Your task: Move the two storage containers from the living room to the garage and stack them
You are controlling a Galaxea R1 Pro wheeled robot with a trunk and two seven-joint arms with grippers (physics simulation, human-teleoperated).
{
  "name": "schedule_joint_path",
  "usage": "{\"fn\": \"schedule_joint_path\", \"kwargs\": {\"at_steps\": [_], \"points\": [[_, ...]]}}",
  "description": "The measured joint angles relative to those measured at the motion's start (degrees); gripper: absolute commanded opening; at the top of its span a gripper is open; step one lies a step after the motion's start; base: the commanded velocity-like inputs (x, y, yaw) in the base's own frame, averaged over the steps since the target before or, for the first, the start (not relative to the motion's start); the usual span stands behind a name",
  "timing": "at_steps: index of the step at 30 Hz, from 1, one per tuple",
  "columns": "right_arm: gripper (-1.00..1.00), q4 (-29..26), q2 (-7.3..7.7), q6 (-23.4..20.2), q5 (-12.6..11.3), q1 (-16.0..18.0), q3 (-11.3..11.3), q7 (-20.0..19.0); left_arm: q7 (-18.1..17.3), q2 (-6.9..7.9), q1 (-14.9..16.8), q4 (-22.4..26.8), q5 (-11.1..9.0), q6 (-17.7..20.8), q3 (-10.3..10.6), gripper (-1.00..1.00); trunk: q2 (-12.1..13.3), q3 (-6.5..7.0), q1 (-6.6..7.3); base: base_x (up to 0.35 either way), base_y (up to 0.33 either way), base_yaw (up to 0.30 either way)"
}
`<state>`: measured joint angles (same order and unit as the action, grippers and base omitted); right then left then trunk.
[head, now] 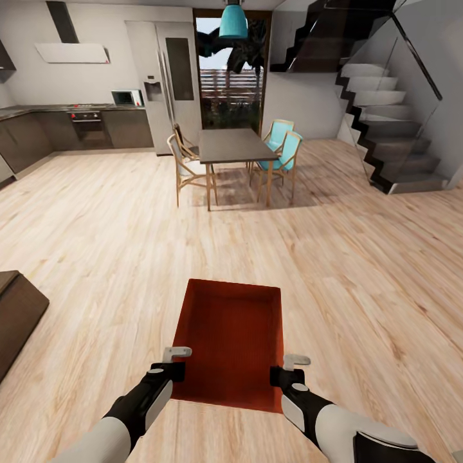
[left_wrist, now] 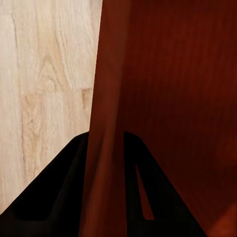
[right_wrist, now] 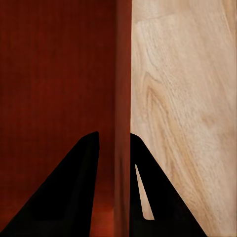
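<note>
One orange-red open-top storage container [head: 228,341] hangs level just above the living room's light wood-plank floor [head: 360,270], held between both arms. My left gripper [head: 175,368] is shut on its left side wall near the closer corner. The right gripper [head: 286,373] is shut on the right wall. In the left wrist view the thin red wall [left_wrist: 106,98] runs between the dark fingers of the left gripper [left_wrist: 106,163]. The right wrist view shows the same: the wall [right_wrist: 123,74] pinched in the right gripper [right_wrist: 114,158]. The second container is out of view.
Straight ahead stands a dark dining table [head: 233,145] with wooden and turquoise chairs [head: 283,154], with a glass door [head: 230,83] behind. A kitchen counter [head: 64,122] and fridge [head: 170,83] fill the far left, a staircase [head: 386,128] the right. A dark cabinet corner [head: 16,315] juts in at left.
</note>
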<state>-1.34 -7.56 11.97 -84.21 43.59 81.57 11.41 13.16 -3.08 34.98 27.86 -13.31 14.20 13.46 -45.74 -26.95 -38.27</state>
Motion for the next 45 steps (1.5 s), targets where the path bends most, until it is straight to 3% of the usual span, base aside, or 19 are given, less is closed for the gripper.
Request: {"fn": "schedule_joint_path", "kwargs": {"at_steps": [16, 45], "points": [[-1.00, -0.03, -0.03, 0.06, 0.03, 0.00, -0.03, 0.06, -0.01, 0.07, 0.00, 0.06, -0.09, -0.01, 0.13, -1.00, 0.00, 0.00, 0.00, 0.320, 0.000, -0.007], [-1.00, -0.76, 0.31, 0.10, 0.05, -0.01, 0.01, 0.45, 0.00, 0.07, 0.01, 0.16, -0.08, -0.02, 0.13, -1.00, 0.00, -0.34, 0.00, 0.320, 0.000, -0.188]]}}
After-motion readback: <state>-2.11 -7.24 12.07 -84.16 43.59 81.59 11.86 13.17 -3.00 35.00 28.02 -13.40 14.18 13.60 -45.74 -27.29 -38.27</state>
